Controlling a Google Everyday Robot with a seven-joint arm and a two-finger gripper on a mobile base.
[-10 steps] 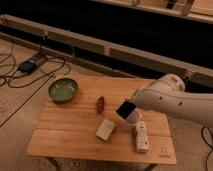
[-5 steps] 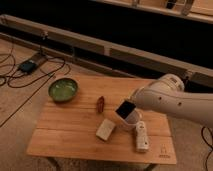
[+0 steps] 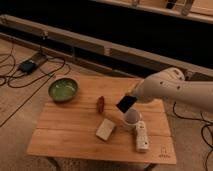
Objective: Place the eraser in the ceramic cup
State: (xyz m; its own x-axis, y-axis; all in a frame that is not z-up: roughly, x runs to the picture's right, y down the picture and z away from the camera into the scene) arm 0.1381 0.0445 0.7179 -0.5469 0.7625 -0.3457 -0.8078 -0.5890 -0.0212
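Fingers are shut below the gripper's body, a flat black block, tilted w/ one corner down. The gripper [image 3: 131, 98] sits at the end of the white arm [image 3: 175, 90], which comes in from the right side over the table [image 3: 75, 135].

The gripper hangs by the ceramic cup [image 3: 132, 119], a little to its far-left. Its low edge is close to the cup's rim; I can't tell if they touch. The cup stands upright, right of the table's middle.

Stuff around the cup: a white bar [image 3: 142, 136] lies just beside it on the near-right side. A cream block [image 3: 105, 129] lies near it on the near-left side. A small red thing [image 3: 100, 103] lies to the left of the gripper, apart from it. The green bowl [image 3: 63, 89] is well apart, at the far-left corner.

On the floor, far left, I see black cables & a small dark box [image 3: 27, 65].
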